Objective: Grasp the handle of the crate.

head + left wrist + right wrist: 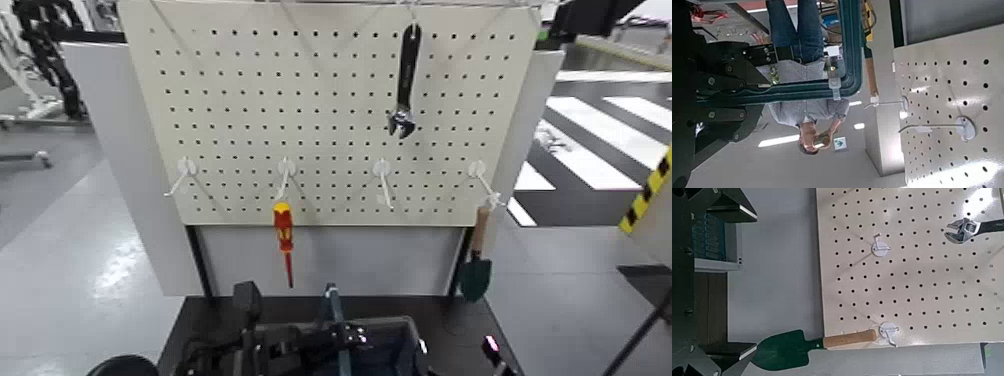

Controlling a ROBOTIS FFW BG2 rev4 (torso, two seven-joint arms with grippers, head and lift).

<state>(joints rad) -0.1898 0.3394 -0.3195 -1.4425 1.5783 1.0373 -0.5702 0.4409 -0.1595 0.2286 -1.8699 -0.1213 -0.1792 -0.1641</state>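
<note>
Handle in left end effector

cream pegboard dotted with dark holes; red-and-yellow screwdriver; green trowel; blue-grey crate

Workshop: tool-hung pegboard

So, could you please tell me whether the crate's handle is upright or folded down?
Upright: the handle rises above the crate rim at its middle in the head view.
</note>
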